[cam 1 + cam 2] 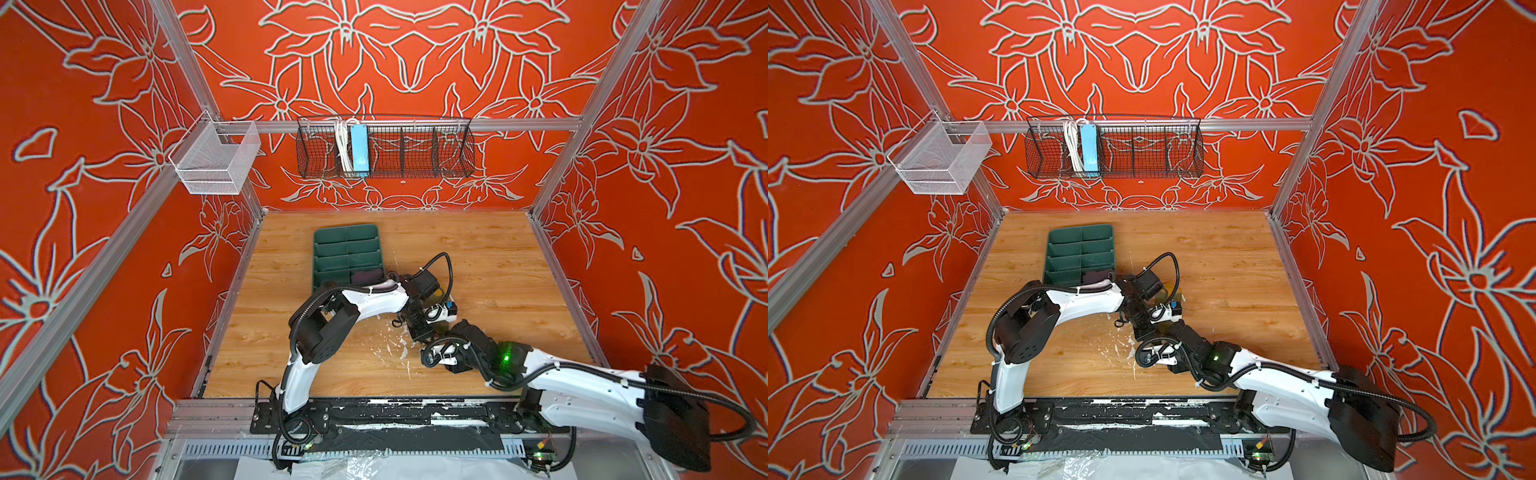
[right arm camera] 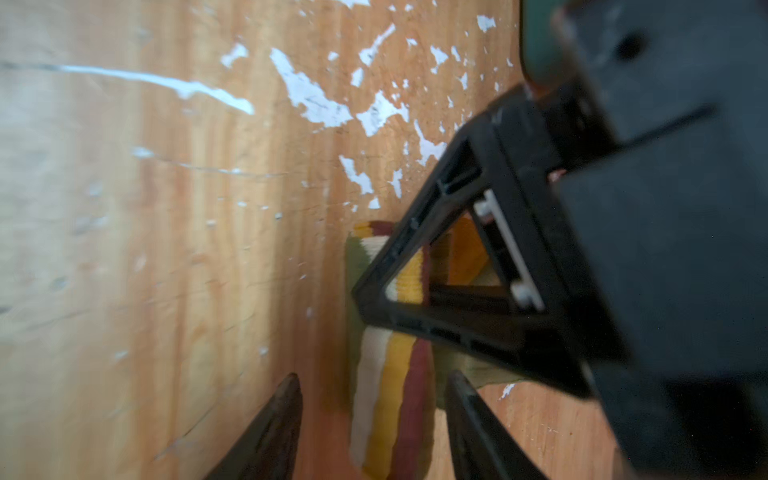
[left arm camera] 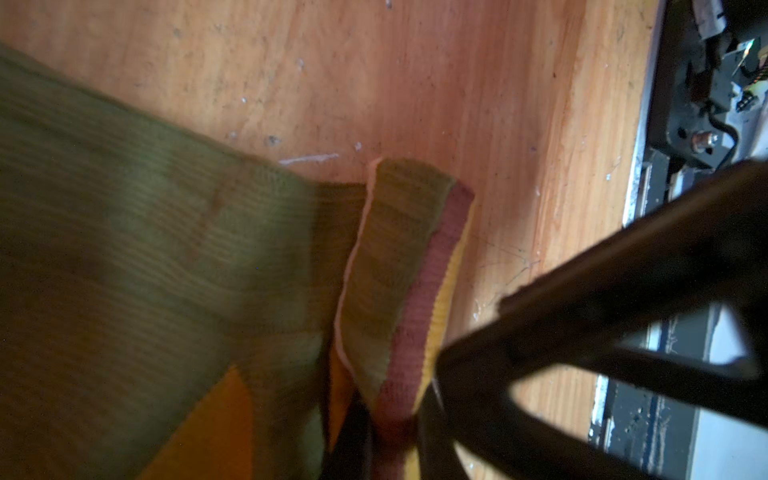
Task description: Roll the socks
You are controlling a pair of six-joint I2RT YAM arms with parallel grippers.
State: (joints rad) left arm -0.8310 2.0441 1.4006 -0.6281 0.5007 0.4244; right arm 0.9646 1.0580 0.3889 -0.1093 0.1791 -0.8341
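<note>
Left end effector [image 3: 392,432] is closed, pinching the striped cuff of the olive sock [image 3: 166,249], whose body lies flat on the wooden surface [image 1: 478,257], stretching away from the pinch. Right end effector [image 2: 374,376] stands partly open, fingers either side of that cuff. We count two socks: the purple sock [image 1: 368,275] sits in the near-right compartment of the one green tray [image 1: 332,249].
</note>
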